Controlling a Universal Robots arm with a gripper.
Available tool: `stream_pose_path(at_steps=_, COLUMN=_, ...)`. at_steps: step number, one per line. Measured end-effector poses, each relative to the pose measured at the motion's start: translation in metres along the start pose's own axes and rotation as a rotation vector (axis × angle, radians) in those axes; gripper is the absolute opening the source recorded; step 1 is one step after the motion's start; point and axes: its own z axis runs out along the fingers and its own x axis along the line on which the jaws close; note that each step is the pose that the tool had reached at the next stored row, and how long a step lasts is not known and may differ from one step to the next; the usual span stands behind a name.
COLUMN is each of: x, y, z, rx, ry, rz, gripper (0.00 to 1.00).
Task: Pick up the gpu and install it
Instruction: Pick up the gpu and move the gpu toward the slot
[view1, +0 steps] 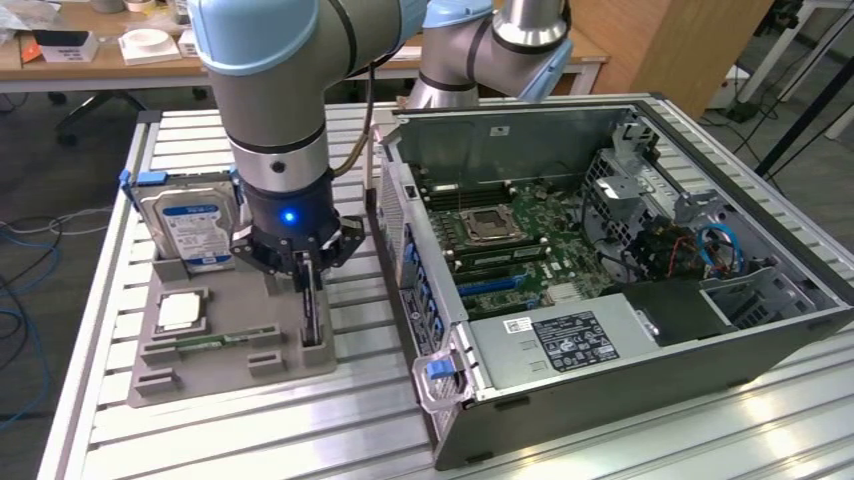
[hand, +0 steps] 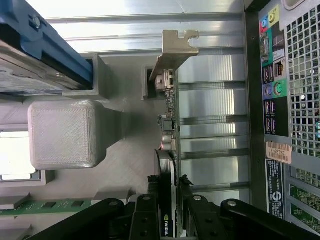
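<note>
grey tray (view1: 227, 355) holds gpu (view1: 314, 325), claw (view1: 311, 285) clamped; wrist view shows bracket (hand: 177, 45).

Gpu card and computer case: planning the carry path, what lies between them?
Bare aluminium table slats lie between the thin black gpu card and the grey computer case, in the wrist view.

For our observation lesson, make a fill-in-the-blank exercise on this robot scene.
The gripper is at the ___, which stands on edge in the holder. The hard drive sits in a ___ carrier. The memory stick is ___. In the exterior view, the case is to the ___ of the holder.
Missing: gpu, blue, green, right.
</note>
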Motion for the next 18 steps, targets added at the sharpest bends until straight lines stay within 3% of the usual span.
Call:
stream_pose_path(at_steps=13, x=0.0, y=0.0, z=-0.0003, rx=-0.0001, ry=-0.0002, rz=0.0, gripper=0.27)
stream_pose_path(at_steps=18, x=-0.001, y=0.001, z=-0.0178, rx=0.0, ry=-0.0001, rz=0.0, gripper=0.27)
